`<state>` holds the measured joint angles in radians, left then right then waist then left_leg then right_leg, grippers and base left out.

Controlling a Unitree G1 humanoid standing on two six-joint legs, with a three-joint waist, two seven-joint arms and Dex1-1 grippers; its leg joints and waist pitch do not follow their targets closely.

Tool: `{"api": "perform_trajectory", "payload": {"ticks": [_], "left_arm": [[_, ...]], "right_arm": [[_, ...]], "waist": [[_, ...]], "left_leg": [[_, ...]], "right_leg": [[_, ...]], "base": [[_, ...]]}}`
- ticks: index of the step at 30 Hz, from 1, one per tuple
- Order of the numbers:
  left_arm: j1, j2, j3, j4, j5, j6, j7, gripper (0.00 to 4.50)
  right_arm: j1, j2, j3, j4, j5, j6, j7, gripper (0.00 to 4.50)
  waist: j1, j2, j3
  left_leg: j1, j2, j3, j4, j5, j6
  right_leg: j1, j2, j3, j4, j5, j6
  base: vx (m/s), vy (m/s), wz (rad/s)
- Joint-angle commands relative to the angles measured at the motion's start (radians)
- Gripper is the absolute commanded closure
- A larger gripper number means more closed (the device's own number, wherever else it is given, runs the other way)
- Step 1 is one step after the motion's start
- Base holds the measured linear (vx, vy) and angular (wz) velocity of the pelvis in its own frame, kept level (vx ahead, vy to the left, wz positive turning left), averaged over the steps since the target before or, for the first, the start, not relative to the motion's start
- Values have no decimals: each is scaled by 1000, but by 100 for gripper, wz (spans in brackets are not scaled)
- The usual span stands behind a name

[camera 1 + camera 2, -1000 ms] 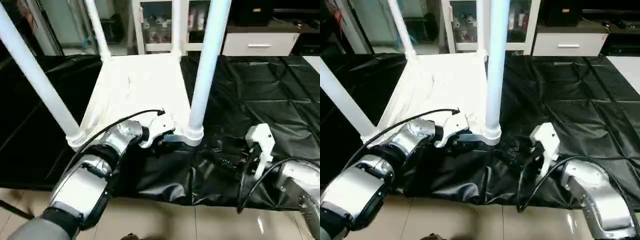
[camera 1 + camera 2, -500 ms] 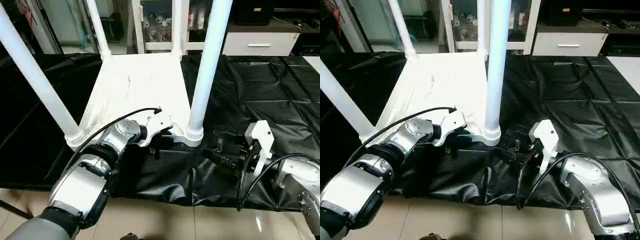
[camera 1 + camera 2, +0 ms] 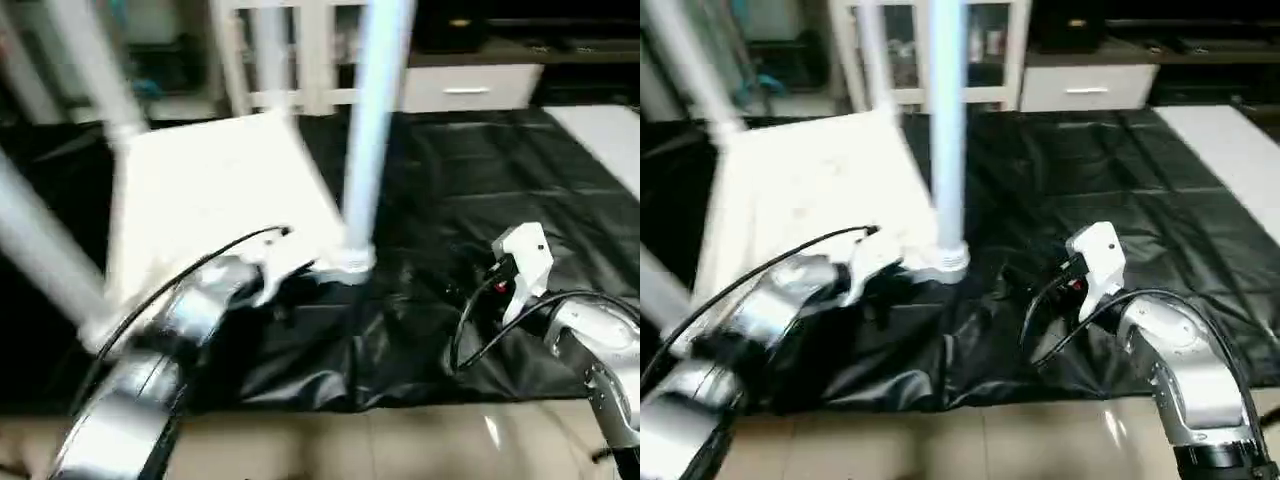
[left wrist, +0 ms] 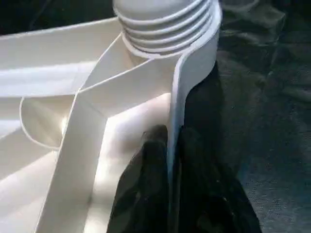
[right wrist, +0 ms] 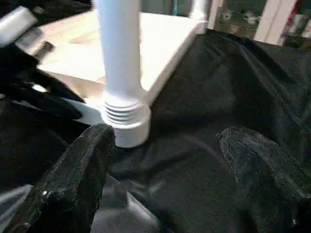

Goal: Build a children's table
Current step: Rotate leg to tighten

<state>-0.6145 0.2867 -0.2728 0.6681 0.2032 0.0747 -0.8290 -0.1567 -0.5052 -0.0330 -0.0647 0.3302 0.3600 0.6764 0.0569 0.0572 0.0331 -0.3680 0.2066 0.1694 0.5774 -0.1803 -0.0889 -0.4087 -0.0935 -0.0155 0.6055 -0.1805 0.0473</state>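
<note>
The children's table [image 3: 210, 190] lies upside down on the black-draped worktop [image 3: 520, 190], its white top flat against the cloth and its legs standing upward. In the head views it fills the area from about 9 to 12 o'clock, and the nearest leg [image 3: 368, 130] rises from a ribbed corner socket [image 3: 345, 262] close to the middle. Another leg [image 3: 40, 250] slants up at 9 o'clock, and two more stand at the far corners, toward 11 and 12 o'clock.

The left gripper [image 4: 167, 189] reaches in from 7 o'clock, and its jaws are clenched on the thin rim of the table top just beside that corner socket, one black finger [image 4: 146, 184] inside the rim and the other outside.

The right gripper [image 5: 165, 160] hangs over the cloth at 4 o'clock, near the same corner. Its jaws are spread wide and touch nothing, with the nearest leg and its socket ahead of one finger [image 5: 80, 170].

Beyond the worktop, at 12 to 1 o'clock, stand a white shelf unit [image 3: 940, 50] and a white drawer [image 3: 470, 88].
</note>
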Motion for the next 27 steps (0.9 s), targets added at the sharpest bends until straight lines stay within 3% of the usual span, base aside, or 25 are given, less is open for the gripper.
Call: {"api": "perform_trajectory", "payload": {"ticks": [1, 3, 4, 5, 10, 15, 18, 23, 27], "left_arm": [[57, 6, -18, 9, 25, 58, -7, 427], [60, -4, -24, -20, 25, 82, 1, 438], [57, -17, -29, -48, 26, 127, 20, 441], [48, -40, -33, -75, 25, 171, 52, 444], [72, -73, -36, -142, -36, 109, -3, 447], [86, -57, -48, -185, -72, 126, -109, 447], [89, -41, -62, -214, -86, 171, -163, 447], [80, -22, -83, -205, -91, 168, -230, 450], [66, -15, -95, -184, -92, 150, -263, 450]], "right_arm": [[-8, 1, 7, 15, -16, 15, -18, 63], [-12, 3, 9, 22, -24, 32, -31, 63], [-17, 4, 17, 30, -31, 47, -39, 63], [-21, 5, 39, 39, -41, 56, -35, 63], [-45, 34, 47, 67, -20, 15, 2, 63], [-94, 50, 52, 120, 5, -65, 92, 63], [-127, 49, 54, 159, 15, -90, 136, 63], [-159, 6, 73, 201, 50, -66, 287, 17], [-182, -29, 113, 238, 34, -61, 366, 7]], "waist": [[13, -32, -49], [17, -26, -53], [17, -31, -53], [20, -28, -53], [37, -32, -57], [51, -35, -61], [61, -29, -62], [66, -24, -61], [67, -28, -61]], "left_leg": [[-8, 1, 3, -71, -271, 27], [-6, 2, 5, -68, -230, 34], [-4, 3, 8, -67, -223, 36], [-4, 3, 8, -66, -212, 41], [-5, 4, 9, -62, -182, 66], [-5, 4, 12, -54, -135, 94], [-1, 6, 13, -53, -125, 98], [0, 6, 13, -53, -143, 94], [-3, 5, 12, -53, -153, 87]], "right_leg": [[42, -26, 10, -94, -351, -163], [43, -22, 10, -86, -255, -193], [42, -22, 10, -85, -236, -200], [44, -22, 10, -82, -214, -212], [46, -25, 9, -78, -154, -228], [45, -25, 9, -66, -82, -245], [42, -25, 9, -63, -74, -258], [43, -23, 9, -62, -65, -265], [47, -25, 8, -62, -82, -264]], "base": [[0, 0, 0], [0, 0, 0], [0, 0, 0], [0, 0, 0], [0, 0, 0], [0, 0, 0], [0, 0, 0], [0, 0, 0], [0, 0, 0]]}}
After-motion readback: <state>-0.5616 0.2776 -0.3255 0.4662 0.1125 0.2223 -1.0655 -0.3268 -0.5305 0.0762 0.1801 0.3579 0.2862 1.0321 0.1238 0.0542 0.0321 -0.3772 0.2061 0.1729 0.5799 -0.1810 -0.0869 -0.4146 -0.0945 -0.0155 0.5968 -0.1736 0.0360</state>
